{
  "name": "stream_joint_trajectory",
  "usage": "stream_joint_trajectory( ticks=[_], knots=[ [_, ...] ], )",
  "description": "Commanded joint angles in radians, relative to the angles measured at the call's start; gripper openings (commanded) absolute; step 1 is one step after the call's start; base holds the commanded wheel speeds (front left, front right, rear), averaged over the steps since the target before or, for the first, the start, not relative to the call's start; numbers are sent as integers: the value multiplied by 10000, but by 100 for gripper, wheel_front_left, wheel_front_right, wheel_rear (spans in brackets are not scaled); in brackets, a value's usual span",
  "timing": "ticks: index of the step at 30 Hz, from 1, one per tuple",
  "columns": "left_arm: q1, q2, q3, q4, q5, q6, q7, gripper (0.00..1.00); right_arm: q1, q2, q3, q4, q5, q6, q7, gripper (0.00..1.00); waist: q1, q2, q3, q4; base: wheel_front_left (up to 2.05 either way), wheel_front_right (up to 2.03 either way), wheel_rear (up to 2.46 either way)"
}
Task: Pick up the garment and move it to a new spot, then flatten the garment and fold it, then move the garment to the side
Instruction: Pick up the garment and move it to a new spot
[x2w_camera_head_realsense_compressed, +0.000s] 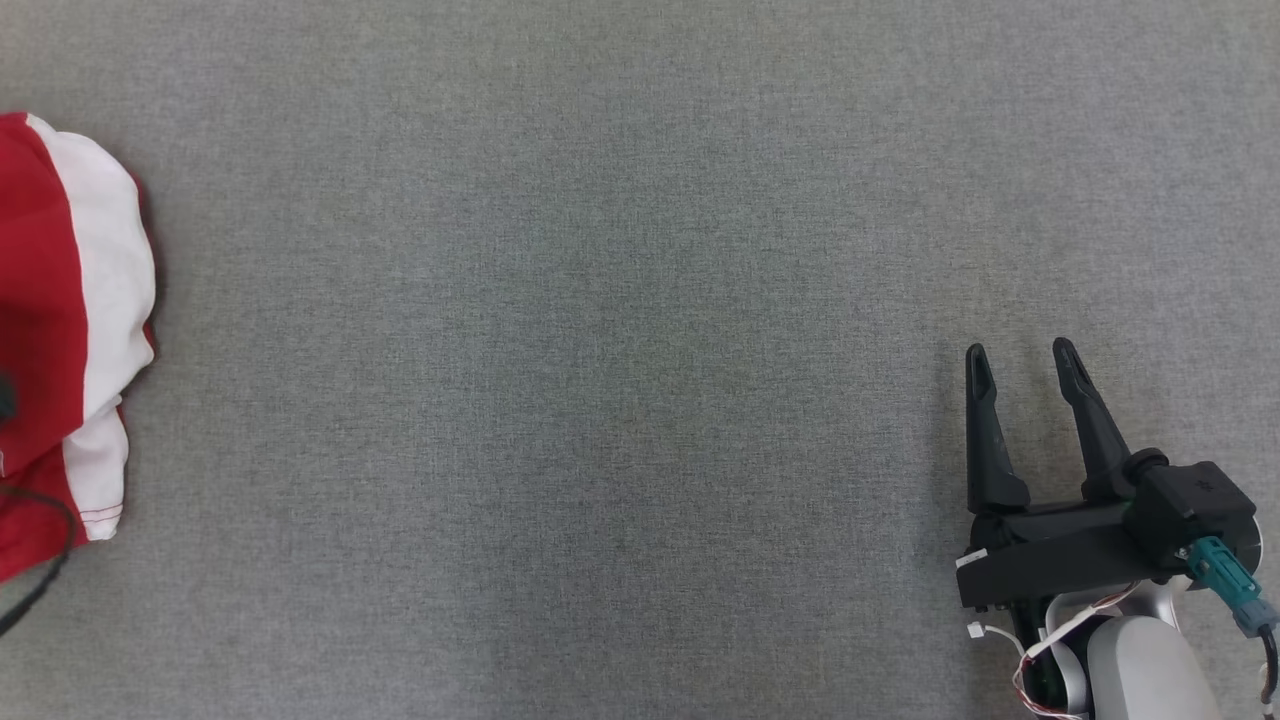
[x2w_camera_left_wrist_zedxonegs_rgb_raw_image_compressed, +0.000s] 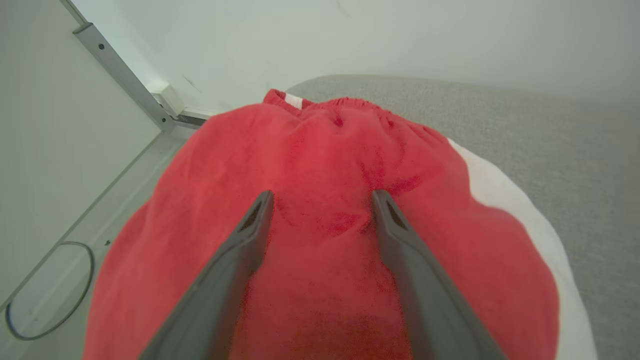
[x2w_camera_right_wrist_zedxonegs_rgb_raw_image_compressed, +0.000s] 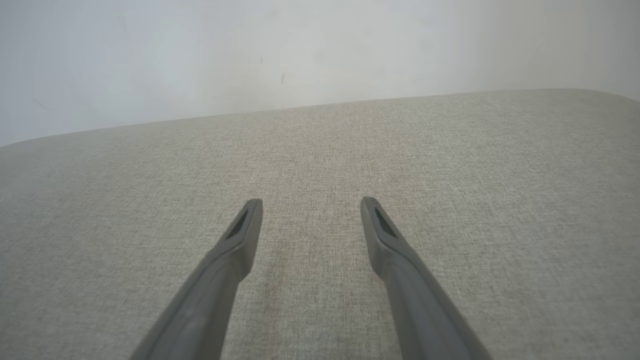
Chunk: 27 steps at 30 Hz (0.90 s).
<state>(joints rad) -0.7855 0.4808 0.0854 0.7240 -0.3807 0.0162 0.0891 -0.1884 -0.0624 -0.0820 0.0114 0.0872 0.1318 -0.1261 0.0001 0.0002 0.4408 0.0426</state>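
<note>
Viewing from the head camera: the garment (x2w_camera_head_realsense_compressed: 60, 330), red with a white band, lies bunched at the far left edge of the grey cloth surface (x2w_camera_head_realsense_compressed: 600, 350). The right gripper (x2w_camera_head_realsense_compressed: 1020, 350) sits at the lower right, well apart from the garment, fingers spread and pointing up the view over bare cloth.

Left wrist view: the left gripper (x2w_camera_left_wrist_zedxonegs_rgb_raw_image_compressed: 322, 195) has its two fingers spread wide, with red cloth showing between them. Both tips lie over the red part of the garment; contact cannot be confirmed. The white band runs along the garment's right side. A metal rail (x2w_camera_left_wrist_zedxonegs_rgb_raw_image_compressed: 125, 75) and a pale wall (x2w_camera_left_wrist_zedxonegs_rgb_raw_image_compressed: 350, 40) stand behind it.

Right wrist view: the right gripper's fingers are spread over bare grey cloth, holding nothing. A pale wall stands beyond the surface's far edge.
</note>
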Motion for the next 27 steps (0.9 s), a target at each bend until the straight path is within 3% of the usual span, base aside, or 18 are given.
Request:
stream_joint_trajectory(
  ticks=[1, 5, 7, 16, 27],
  knots=[
    [-25, -27, -31, 206, -178, -74, 188, 100, -41, 25, 10, -38, -14, -21, 10, 100, -1, -2, -12, 7, 0, 0, 0],
    [-144, -326, -9, 903, -484, -252, 706, 100, -25, 11, 14, -58, -25, -21, 40, 100, -1, -2, -73, 17, 0, 0, 0],
    [-131, -289, -121, 1118, -420, -271, 744, 0, -12, 13, 26, -63, -45, -21, 58, 100, -1, -2, -123, 23, 0, 0, 0],
    [-609, -98, -169, 857, -217, -264, -769, 0, 210, 18, 38, 30, 2, -21, 25, 100, -1, -2, -715, 232, 0, 0, 0],
    [-1335, 259, -517, -1253, 85, -585, -1909, 0, 451, 117, 214, 571, 212, -21, -220, 100, -1, -2, -1791, 336, 0, 0, 0]
  ],
)
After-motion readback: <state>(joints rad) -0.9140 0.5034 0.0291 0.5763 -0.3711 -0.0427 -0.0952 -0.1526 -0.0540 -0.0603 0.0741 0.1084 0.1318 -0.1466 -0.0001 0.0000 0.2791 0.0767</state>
